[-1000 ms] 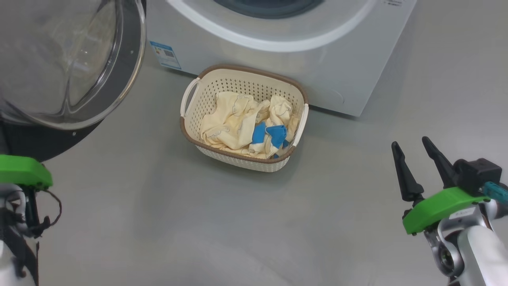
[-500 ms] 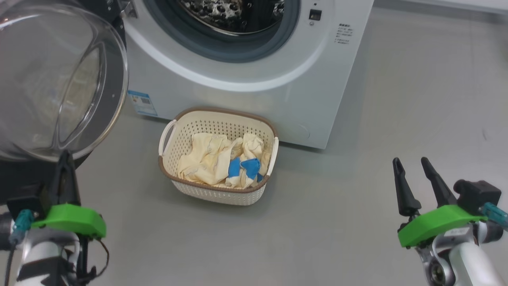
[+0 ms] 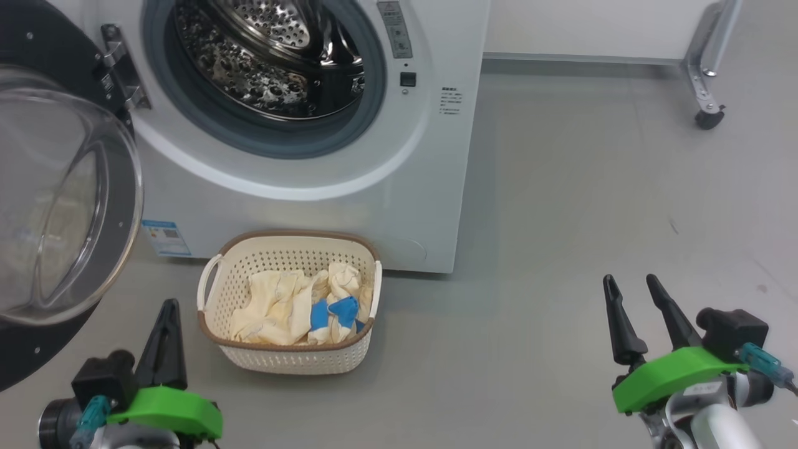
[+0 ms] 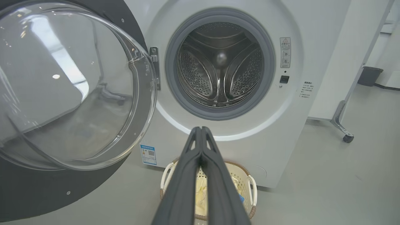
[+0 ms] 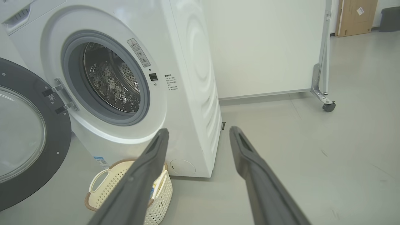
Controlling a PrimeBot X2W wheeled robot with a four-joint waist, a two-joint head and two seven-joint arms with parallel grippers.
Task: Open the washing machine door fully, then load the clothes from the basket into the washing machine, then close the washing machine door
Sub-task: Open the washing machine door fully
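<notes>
The white washing machine (image 3: 430, 156) stands ahead with its steel drum (image 3: 268, 56) bare. Its door (image 3: 62, 206), black rim and clear glass bowl, hangs swung out to the left. On the floor in front sits the cream basket (image 3: 290, 358) holding the pale yellow clothes (image 3: 280, 305) with blue patches. My left gripper (image 3: 167, 305) is shut and holds nothing, low at the left beside the basket. My right gripper (image 3: 629, 284) stands open over bare floor, far right of the basket. In the left wrist view the shut gripper (image 4: 200, 129) points at the machine (image 4: 250, 147) above the basket (image 4: 254, 190).
A white panel on a wheeled metal leg (image 3: 707, 93) stands behind and right of the machine. Grey floor (image 3: 561, 218) stretches open to the right. A dark bin (image 4: 368, 76) sits far back.
The head camera has tilted up, so the drum opening comes into view and the basket sits lower. My left gripper has moved sideways into view beside the basket. The right gripper stays open.
</notes>
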